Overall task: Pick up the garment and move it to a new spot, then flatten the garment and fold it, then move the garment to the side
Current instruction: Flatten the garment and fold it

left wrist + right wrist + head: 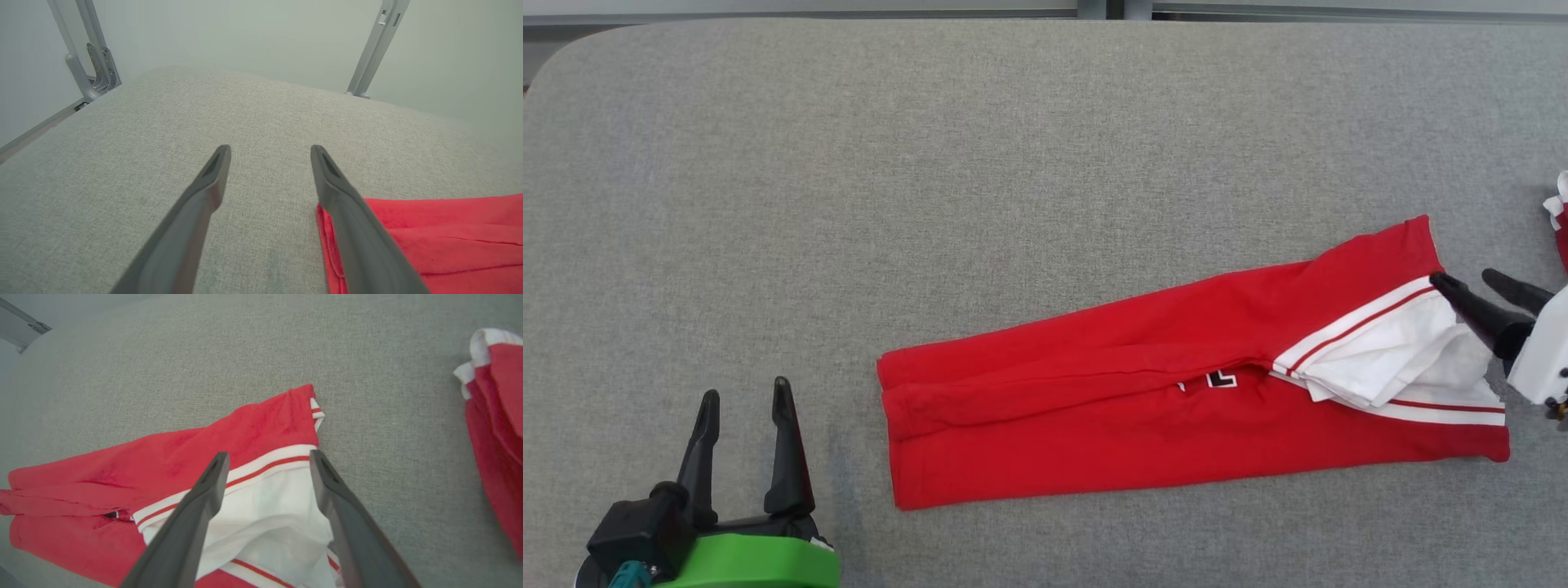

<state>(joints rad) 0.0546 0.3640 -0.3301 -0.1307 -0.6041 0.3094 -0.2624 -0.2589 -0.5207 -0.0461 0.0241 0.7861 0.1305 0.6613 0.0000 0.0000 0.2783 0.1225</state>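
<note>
Dark tapered fingers of the left gripper [746,388] are seen spread wide at the lower left, with nothing held, near the garment's [1143,392] left end. The garment is laid right of centre as a long, narrow red band, softly creased. White cloth and red-striped white trim are exposed at its right end. The right gripper [1462,277] is likewise held wide there, one tip at the striped trim, gripping nothing. Bare grey woven padding [931,163], round-cornered, is left open beyond and leftward. A second red-and-white cloth [1560,220] is seen apart at the right edge.
</note>
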